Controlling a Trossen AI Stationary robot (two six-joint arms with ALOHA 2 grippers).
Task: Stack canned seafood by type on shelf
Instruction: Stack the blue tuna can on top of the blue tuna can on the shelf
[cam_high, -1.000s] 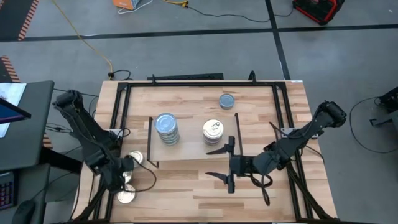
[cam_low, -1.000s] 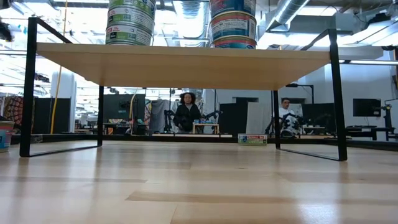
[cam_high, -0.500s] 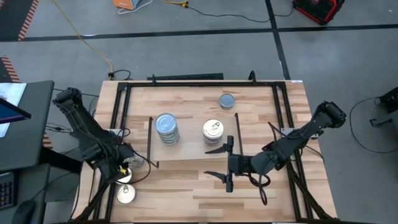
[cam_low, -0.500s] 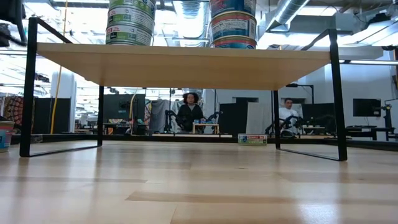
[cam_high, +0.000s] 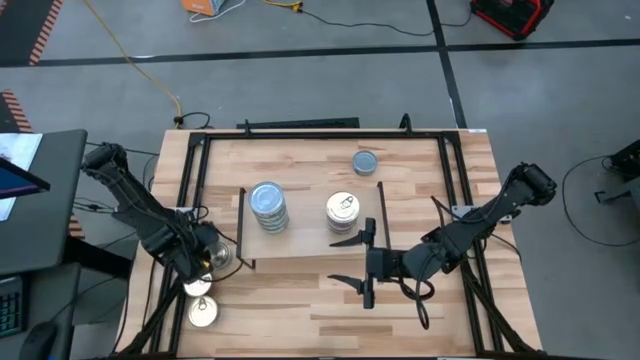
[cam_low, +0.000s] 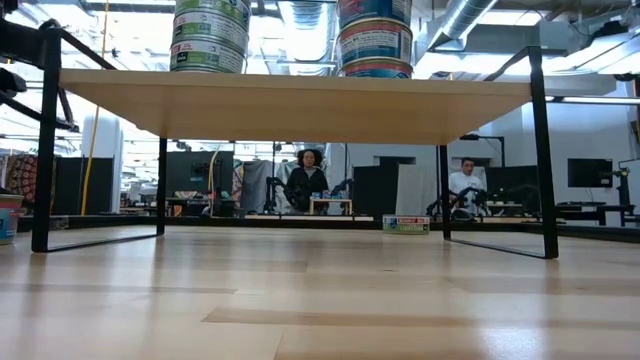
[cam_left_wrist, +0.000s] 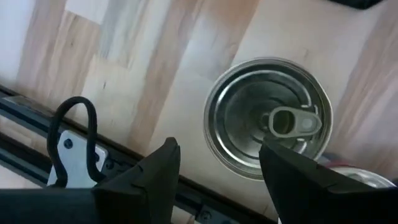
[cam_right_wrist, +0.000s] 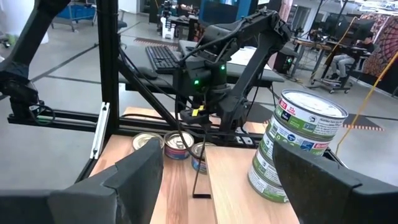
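Left claw (cam_left_wrist: 214, 171) released, hovering over a pull-tab tin (cam_left_wrist: 268, 118) on the worktop (cam_high: 420, 310). Next: drop, clench it. Right claw (cam_high: 350, 262) released, waiting.

left gripper (cam_high: 203, 262) is travelling from above the near-left tins away from the near edge, toward the shelf's (cam_high: 310, 245) left end | now hovering open over a gold-lidded tin (cam_left_wrist: 268, 117) | near-left tin (cam_high: 204, 312) is showing uncovered | left arm is entering the low view's left edge
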